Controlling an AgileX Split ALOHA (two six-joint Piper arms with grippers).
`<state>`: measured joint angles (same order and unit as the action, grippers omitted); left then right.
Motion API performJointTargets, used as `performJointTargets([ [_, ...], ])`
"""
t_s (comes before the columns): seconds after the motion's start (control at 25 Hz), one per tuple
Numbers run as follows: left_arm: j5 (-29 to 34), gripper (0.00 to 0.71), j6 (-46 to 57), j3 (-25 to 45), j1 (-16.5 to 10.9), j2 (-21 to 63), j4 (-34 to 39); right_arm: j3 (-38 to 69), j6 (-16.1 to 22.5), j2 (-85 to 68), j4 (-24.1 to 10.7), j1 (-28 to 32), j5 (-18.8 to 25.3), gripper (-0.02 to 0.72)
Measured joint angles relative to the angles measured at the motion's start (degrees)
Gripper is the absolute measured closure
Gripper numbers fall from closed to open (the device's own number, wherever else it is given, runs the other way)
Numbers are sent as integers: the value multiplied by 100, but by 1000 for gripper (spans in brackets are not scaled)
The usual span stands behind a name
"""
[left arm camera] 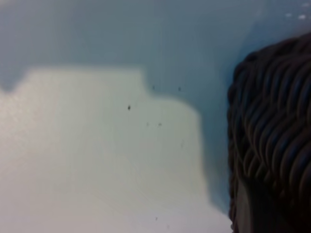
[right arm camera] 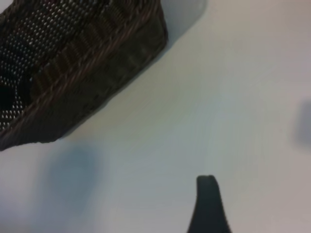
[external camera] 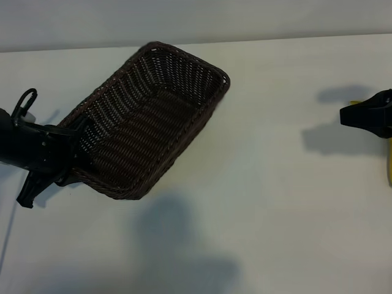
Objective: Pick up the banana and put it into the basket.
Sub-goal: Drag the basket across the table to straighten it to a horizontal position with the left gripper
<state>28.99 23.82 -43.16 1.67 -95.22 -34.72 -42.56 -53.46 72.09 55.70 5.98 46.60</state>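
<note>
The dark brown woven basket [external camera: 147,122] rests at an angle on the white table, with a wide shadow beside it. My left gripper [external camera: 76,147] is shut on the rim at its left end. The left wrist view shows that braided rim [left arm camera: 272,136] up close. My right gripper [external camera: 350,116] hovers at the far right edge and stands open. In the right wrist view one dark finger [right arm camera: 207,204] shows over bare table with nothing against it, and the basket [right arm camera: 73,63] lies farther off. A strip of yellow banana [external camera: 389,162] shows at the right edge, mostly hidden under the right arm.
The white table [external camera: 269,202] stretches between the basket and the right gripper. A pale wall [external camera: 196,18] runs along the back edge. Shadows of the arms fall on the table near the right gripper and beside the basket.
</note>
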Motion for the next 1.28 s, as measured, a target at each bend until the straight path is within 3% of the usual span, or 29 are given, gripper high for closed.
performJointTargets([
  [0.32, 835, 550, -761, -1040, 0, -36, 92, 0, 10, 0, 0, 0, 0, 189],
  [0.64, 2289, 550, -1363, -2481, 0, -352, 1275, 0, 10, 0, 0, 0, 0, 189],
  [1.0, 3756, 550, -2843, -4189, 14, -1479, 906, 0, 10, 0, 0, 0, 0, 190],
  [1.16, 3833, 550, -3093, -4659, 231, -1863, 944, 0, 10, 0, 5, 0, 0, 190],
  [1.28, 3833, 550, -3119, -4921, 552, -2085, 1165, 0, 10, 0, 5, 0, 0, 190],
])
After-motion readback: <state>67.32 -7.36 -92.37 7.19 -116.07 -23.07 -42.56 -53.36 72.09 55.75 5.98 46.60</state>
